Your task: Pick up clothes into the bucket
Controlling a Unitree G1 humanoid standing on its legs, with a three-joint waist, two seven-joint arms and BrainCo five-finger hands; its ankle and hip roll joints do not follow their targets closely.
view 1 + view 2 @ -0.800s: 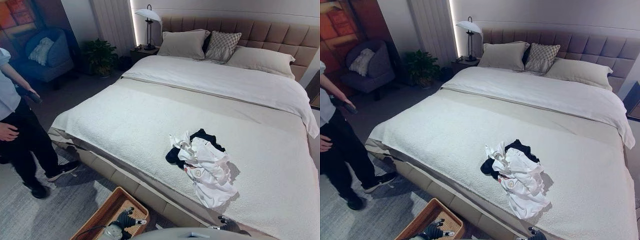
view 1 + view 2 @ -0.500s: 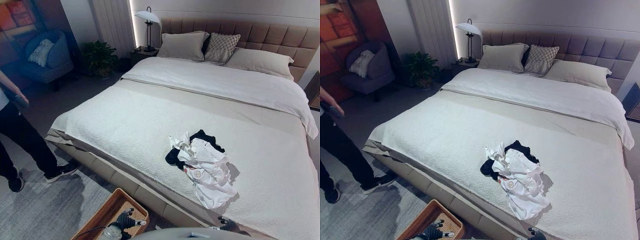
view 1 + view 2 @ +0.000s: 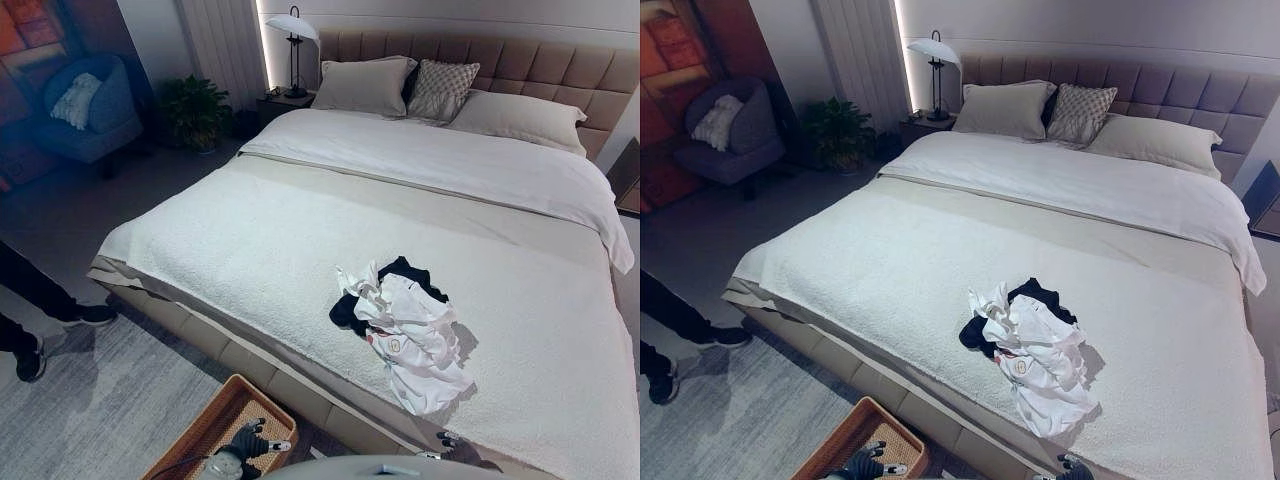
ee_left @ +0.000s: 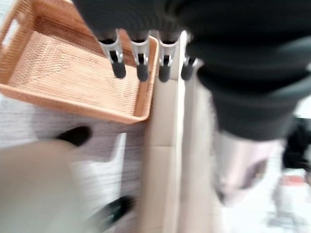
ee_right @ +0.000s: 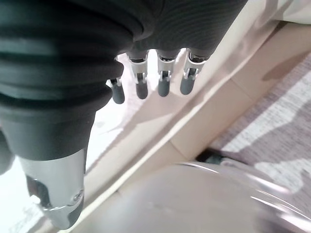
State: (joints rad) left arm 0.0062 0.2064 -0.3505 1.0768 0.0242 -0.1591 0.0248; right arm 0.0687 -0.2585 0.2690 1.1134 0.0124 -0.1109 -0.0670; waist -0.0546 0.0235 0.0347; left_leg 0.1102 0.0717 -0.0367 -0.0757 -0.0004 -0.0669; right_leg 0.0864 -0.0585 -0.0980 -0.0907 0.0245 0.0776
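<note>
I have the clothes in a small heap on the bed, white pieces tangled over dark ones, near the foot edge and toward my right side. The bucket is really a woven basket on the floor just below that edge, on my left, and it holds nothing yet.

My left hand hangs above the basket's corner with fingers straight and slack, gripping nothing. My right hand hangs low beside the bed frame, fingers likewise loose and spread, also holding nothing.

So I judge this to be the very start: nothing has been picked up, and both hands are well apart from the heap. Next I need to lean in and bring a hand, probably the right, up over the mattress edge to the pile, then close on a good bunch of cloth so no sleeve trails loose.

A person's legs stand on the floor to my far left, clear of the work.
</note>
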